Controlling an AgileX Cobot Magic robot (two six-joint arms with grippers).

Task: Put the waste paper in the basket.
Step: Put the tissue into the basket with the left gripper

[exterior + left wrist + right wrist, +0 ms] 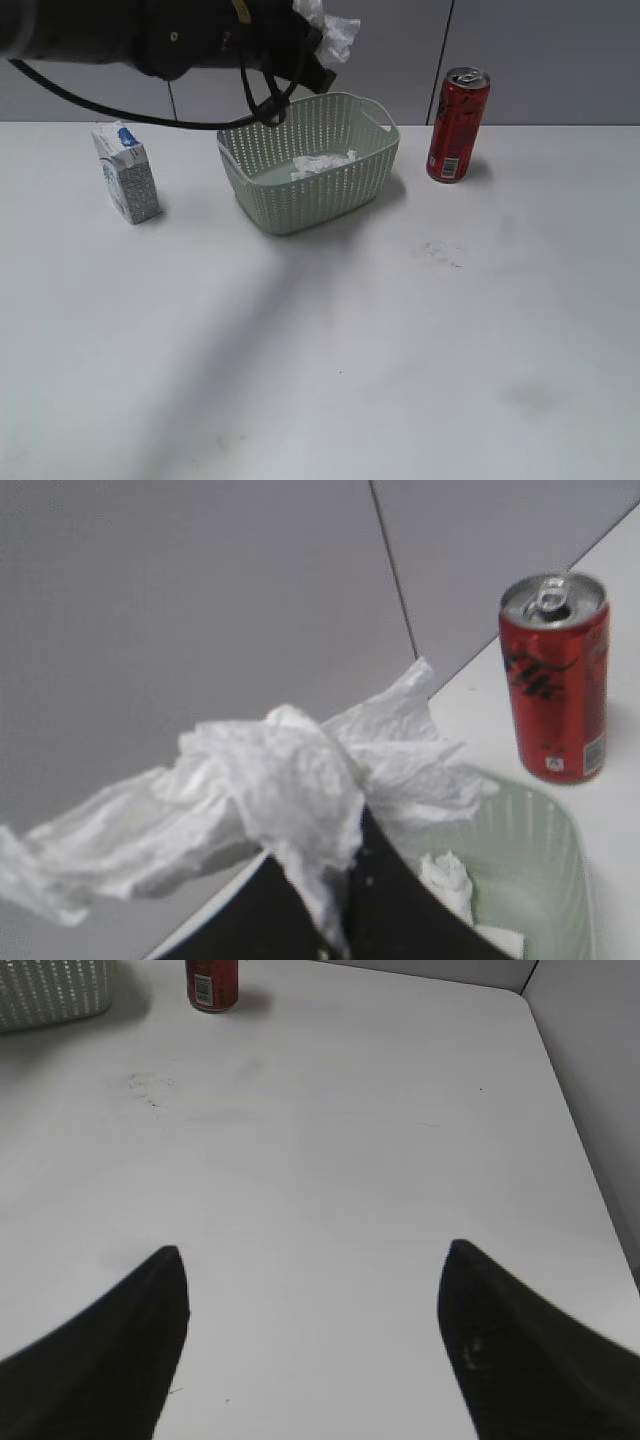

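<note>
My left gripper (312, 52) is shut on a crumpled white waste paper (335, 32) and holds it high above the back rim of the pale green basket (340, 185). In the left wrist view the paper (270, 800) spills out over the shut black jaws (345, 880), with the basket (535, 860) below. Another crumpled white paper (320, 165) lies inside the basket; it also shows in the left wrist view (447, 880). My right gripper (312, 1260) is open and empty above bare table, out of the exterior view.
A red drink can (458, 124) stands right of the basket; it also shows in the left wrist view (555, 675) and the right wrist view (212, 982). A small blue-and-white carton (126, 172) stands left of the basket. Grey wall panels rise behind the white table (400, 350).
</note>
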